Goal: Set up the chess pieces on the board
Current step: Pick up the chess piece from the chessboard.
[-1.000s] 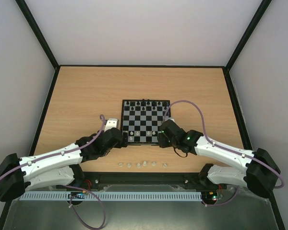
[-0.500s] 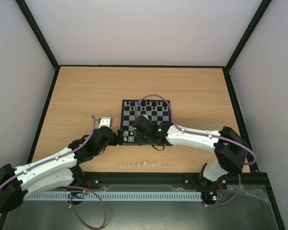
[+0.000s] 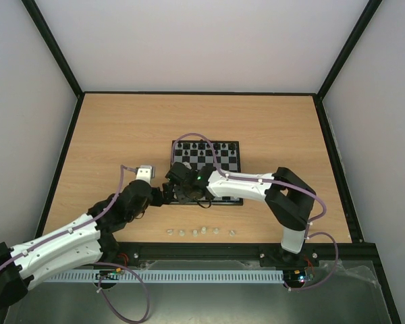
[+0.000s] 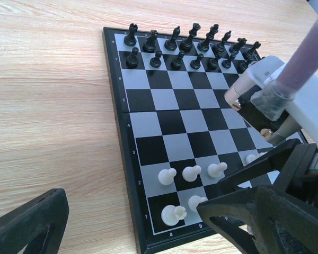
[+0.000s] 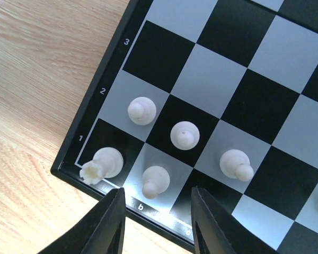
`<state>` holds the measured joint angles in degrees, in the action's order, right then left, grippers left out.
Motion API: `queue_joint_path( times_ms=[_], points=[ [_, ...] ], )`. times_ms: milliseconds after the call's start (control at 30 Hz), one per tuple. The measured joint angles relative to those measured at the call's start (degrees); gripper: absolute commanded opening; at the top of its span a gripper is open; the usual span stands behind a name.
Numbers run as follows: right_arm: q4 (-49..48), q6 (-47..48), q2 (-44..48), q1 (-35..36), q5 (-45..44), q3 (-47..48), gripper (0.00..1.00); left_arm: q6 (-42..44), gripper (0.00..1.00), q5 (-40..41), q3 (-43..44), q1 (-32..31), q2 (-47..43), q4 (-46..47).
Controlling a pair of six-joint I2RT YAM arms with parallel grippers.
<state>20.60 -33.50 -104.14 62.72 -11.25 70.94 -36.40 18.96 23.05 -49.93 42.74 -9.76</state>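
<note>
The board (image 3: 229, 165) is shown at the middle of the desk (image 3: 115, 135), with the black pieces (image 4: 186, 45) ranked along its two far rows. The right hand (image 5: 157, 197) is held low over the board's near-left corner, its fingers (image 5: 108, 225) set to a narrow gap in which nothing is gripped. A white piece (image 5: 155, 181) on square b1 is seen just beyond the tips, beside the rook (image 5: 105, 163) on a1. White pawns (image 5: 184, 135) are stood on the second row. The left hand (image 4: 132, 217) is spread wide and empty just off the same corner. A short row of loose white pieces (image 3: 199, 231) is laid on the desk between the board and the arm bases.
</note>
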Motion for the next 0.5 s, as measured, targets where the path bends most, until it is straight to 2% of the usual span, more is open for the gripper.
queue_joint_path(
  times_ms=[100,500],
  points=[
    [0.9,-0.11,-1.03,0.0,-0.11,0.7,0.28,0.0,0.99,-0.42,-0.42,0.09,-0.48,-0.02],
    [2.19,-0.13,-3.89,0.0,-0.48,2.64,0.26,0.02,0.99,-0.59,-0.66,0.15,-1.51,-0.35]
  ],
)
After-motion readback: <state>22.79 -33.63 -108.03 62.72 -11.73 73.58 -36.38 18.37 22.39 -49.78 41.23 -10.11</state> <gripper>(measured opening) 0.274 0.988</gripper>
